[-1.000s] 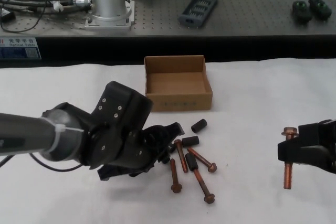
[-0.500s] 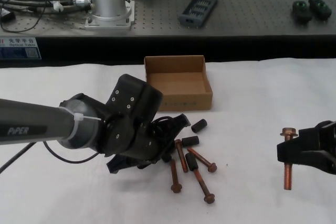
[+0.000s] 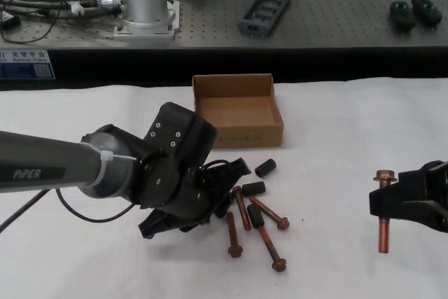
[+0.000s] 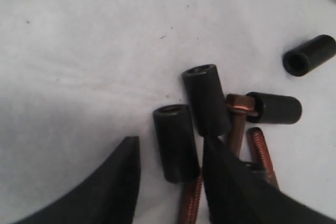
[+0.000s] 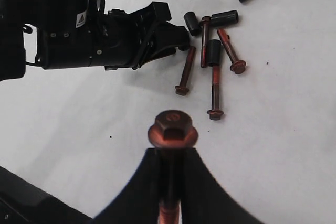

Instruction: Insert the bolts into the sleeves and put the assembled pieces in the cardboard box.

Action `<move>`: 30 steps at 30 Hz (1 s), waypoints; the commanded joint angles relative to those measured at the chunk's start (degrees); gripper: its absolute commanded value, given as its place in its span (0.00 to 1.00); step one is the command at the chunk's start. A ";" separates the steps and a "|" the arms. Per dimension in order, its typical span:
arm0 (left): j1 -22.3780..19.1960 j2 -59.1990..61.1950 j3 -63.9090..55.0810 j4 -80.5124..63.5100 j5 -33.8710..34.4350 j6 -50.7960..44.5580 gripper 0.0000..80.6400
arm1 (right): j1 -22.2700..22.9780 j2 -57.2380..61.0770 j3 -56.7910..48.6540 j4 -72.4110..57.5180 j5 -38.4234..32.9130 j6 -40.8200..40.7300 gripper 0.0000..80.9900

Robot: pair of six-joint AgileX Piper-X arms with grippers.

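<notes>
The left hand point(image 4: 170, 174) sits open astride one sleeve point(image 4: 173, 129). Best centre it, clear of the neighbouring sleeve point(image 4: 206, 98), before closing. The right hand point(image 5: 170, 182) clamps a bolt point(image 5: 172, 129).

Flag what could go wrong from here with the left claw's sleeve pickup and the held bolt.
1. The open left claw straddles one sleeve, but a second sleeve lies close beside it; closing may pinch both or roll one away.
2. The right claw grips its bolt just under the head, so the long shank could tilt when pressed into a sleeve.
</notes>
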 commanded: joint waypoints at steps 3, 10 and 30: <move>-0.17 2.72 -0.04 -1.07 -1.38 -1.45 0.36 | -0.42 -0.73 -0.21 -0.80 -0.87 -0.56 0.03; -0.17 3.88 -0.04 -1.48 -2.48 -2.59 0.36 | -0.42 -0.73 -0.21 -0.80 -0.87 -3.02 0.03; -0.17 4.15 -0.04 5.30 -1.95 -2.59 0.10 | -0.42 -0.73 -0.48 -1.03 0.49 -3.03 0.03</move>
